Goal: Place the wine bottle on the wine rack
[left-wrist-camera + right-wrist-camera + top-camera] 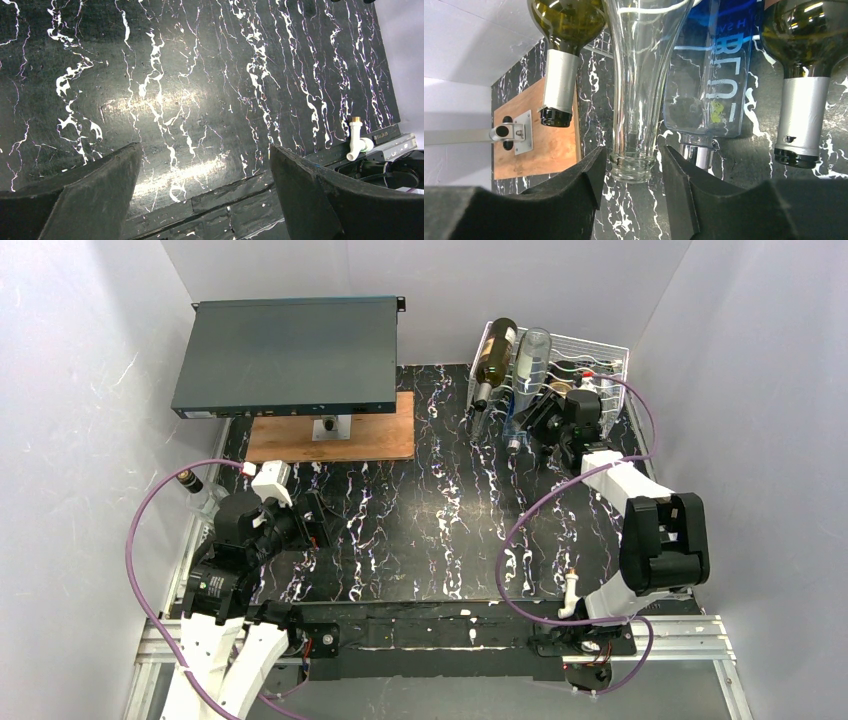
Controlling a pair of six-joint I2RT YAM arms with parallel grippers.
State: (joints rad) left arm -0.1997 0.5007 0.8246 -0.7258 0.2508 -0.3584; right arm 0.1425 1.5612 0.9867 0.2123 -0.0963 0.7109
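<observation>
Right wrist: black fingers (574,195) fill the bottom of frame. The right gripper (632,152) brackets the mouth of the clear bottle (639,75), one pad each side of the lip. The jaws are narrow, but a sliver of gap shows at the right pad, so it's not pinching as far as I can see. The bottle's long axis runs straight away from the jaws, neck first, with the body up in the wine rack (605,343). Neighbours are a green bottle (566,50) on the left, then a blue bottle (711,85) and a second green bottle (804,75) on the right. All necks point this way.

Left wrist: the left gripper (204,150) is spread wide with nothing between the pads. The black marbled table (200,75) is below.

Top: the rack sits in the far right corner. The clear bottle lies in a cradle, neck sloping toward the right arm. The right arm is at it and the left arm is well apart, near-left. My guess is any seating nudge goes along the neck axis into the cradle, which is the right arm's job.
</observation>
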